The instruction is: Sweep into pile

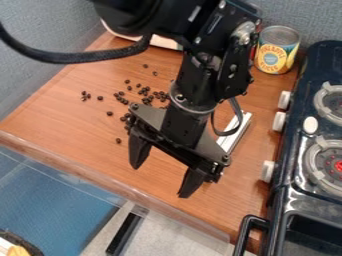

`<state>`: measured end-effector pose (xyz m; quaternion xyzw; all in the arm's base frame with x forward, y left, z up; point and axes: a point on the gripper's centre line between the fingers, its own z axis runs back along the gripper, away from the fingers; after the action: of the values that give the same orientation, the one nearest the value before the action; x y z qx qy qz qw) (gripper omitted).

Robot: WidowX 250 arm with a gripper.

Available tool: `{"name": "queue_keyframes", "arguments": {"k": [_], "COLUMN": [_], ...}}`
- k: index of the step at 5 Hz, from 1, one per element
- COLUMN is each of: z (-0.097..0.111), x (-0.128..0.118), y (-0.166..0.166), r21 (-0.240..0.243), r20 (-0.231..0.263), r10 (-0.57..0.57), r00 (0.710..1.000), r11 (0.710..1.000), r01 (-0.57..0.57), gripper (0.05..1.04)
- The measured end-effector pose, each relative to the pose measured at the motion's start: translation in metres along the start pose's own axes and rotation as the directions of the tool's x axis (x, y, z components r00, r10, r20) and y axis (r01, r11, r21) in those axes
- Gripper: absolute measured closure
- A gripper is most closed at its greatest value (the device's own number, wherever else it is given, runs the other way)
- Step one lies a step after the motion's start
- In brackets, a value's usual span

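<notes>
Your black two-finger claw (pixel 159 181) is released, its fingers standing well apart and pointing down, over the brown wood-grain counter (pixel 70 122) near its front edge. The small, dark, round beans (pixel 143 91) you have to pile lie loose on the counter beyond the claw and off to its left in the view, thickest just past the arm, with a few strays set apart on the far left and one nearer the claw. They're too small and round for you to read a long axis or a pointing direction on any of them. To the right of the claw, partly behind the arm, you've got a silver-white, straight-edged strip (pixel 229 141), its long axis slanting from upper right to lower left. Farther back on that side stands an upright metal can (pixel 276 52), its yellow label carrying dark lettering. The black toy stove (pixel 314 60) with white knobs (pixel 267 171) sits right of the claw.
</notes>
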<state>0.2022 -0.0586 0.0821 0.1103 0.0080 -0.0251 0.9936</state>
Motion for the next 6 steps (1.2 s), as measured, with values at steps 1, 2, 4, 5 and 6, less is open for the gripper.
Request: {"name": "queue_keyframes", "arguments": {"k": [1, 2, 4, 5, 6], "z": [-0.006, -0.023, -0.029, -0.023, -0.016], "x": [-0.001, 0.018, 0.055, 0.071, 0.089], "y": [-0.001, -0.011, -0.029, -0.029, -0.028], "r21": [0.008, 0.005, 0.023, -0.022, -0.078], "r20": [-0.023, 0.005, 0.083, 0.135, 0.180], "r10": [0.001, 0.011, 0.011, -0.037, -0.058], "r00": [1.000, 1.000, 0.996, 0.990, 0.982], "r11": [1.000, 1.000, 1.000, 0.999, 0.994], "r01": [-0.001, -0.011, -0.013, 0.041, 0.074], "gripper": [0.083, 0.083, 0.083, 0.083, 0.083]}}
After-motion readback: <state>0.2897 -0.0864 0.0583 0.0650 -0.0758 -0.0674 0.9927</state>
